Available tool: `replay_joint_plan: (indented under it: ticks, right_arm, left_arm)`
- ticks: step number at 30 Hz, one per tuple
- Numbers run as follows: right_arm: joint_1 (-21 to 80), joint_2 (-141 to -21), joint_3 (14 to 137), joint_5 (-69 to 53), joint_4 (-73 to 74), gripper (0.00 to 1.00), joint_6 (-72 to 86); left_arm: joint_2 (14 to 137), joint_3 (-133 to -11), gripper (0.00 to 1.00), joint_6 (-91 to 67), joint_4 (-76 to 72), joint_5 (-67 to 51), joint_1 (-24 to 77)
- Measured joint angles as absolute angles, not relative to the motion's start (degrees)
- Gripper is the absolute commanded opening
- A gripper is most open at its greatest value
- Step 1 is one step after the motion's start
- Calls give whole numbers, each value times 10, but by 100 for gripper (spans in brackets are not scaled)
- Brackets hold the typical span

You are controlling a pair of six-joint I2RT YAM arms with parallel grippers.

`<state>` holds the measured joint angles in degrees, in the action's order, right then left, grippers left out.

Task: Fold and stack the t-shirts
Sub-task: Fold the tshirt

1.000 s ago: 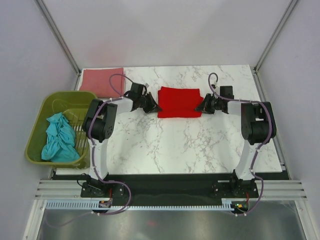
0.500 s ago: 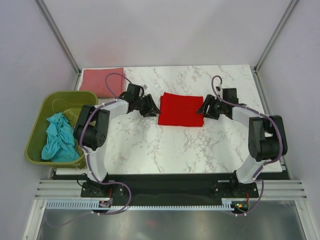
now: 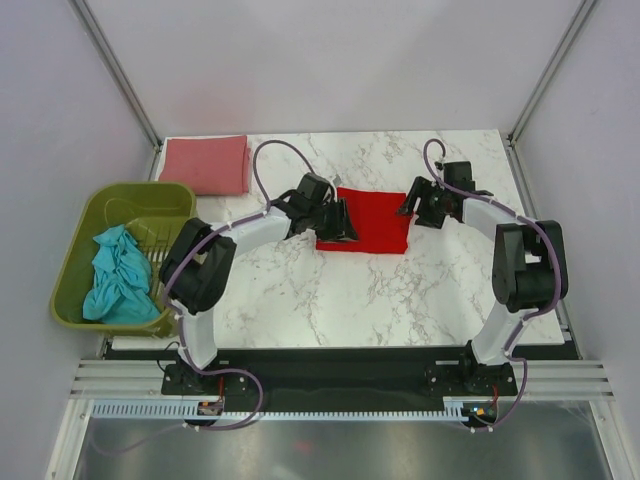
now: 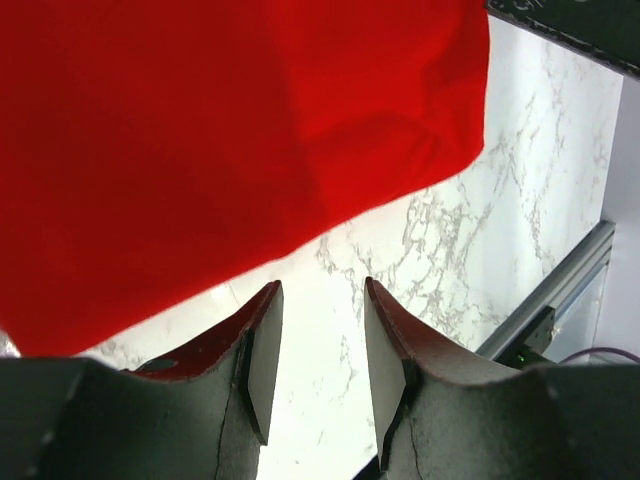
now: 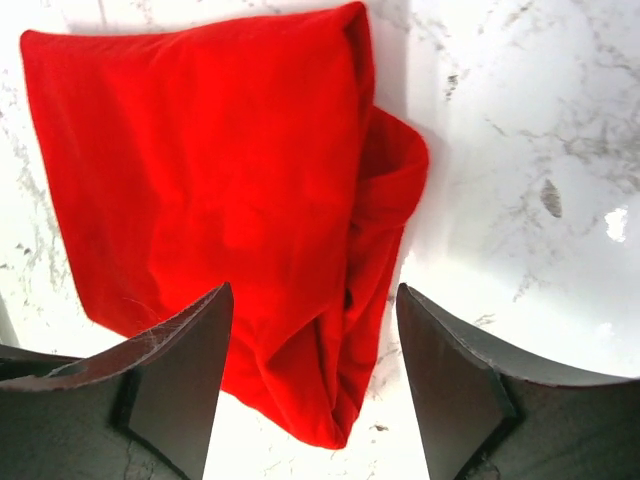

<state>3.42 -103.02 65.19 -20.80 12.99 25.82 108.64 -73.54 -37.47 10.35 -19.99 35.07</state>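
The red t-shirt (image 3: 378, 222) lies folded in a rectangle on the marble table (image 3: 330, 290), with a loose fold at its right end (image 5: 385, 190). My left gripper (image 3: 342, 224) is over the shirt's left part, open, with only bare marble between its fingers (image 4: 320, 300); the red cloth (image 4: 200, 150) lies just beyond the tips. My right gripper (image 3: 409, 207) hovers open at the shirt's right edge, its fingers spread either side of the shirt's corner (image 5: 315, 300) without gripping it. The pink t-shirt (image 3: 205, 164) lies folded at the back left. The teal t-shirt (image 3: 118, 272) is crumpled in the basket.
The olive-green basket (image 3: 135, 190) stands off the table's left edge. Metal frame posts rise at the back corners, and an aluminium rail (image 4: 560, 290) runs along the table's right edge. Grey walls enclose the back and sides.
Both grippers have opened and let go of the red t-shirt. The left arm has swung right, over the shirt's left part. The right gripper has pulled back slightly at the right edge.
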Motion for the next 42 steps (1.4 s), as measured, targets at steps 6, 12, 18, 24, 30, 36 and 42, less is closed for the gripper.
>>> replay_joint_plan:
  ticks: [6, 12, 18, 24, 30, 36, 42]
  right_arm:
    - [36, -1046, 652, -183, 116, 77, 277]
    - [36, -1096, 655, -215, 51, 73, 297]
    - [27, -1120, 638, -271, -32, 37, 300]
    - [-22, -1151, 591, -363, -145, 14, 339]
    - [-34, -1176, 606, -426, -188, 65, 363]
    - [-32, -1146, 661, -376, -51, 65, 322]
    - [-30, -1037, 685, -322, 103, 35, 282]
  left_arm:
    - [1136, -743, 46, -375, 102, -177, 348]
    - [1156, -740, 46, -379, 90, -174, 344]
    - [1156, -735, 46, -379, 80, -174, 343]
    - [1156, -726, 47, -379, 57, -176, 339]
    - [1155, -726, 49, -379, 53, -183, 338]
    - [1138, -726, 50, -379, 77, -193, 330]
    - [1132, -777, 50, -379, 99, -215, 296]
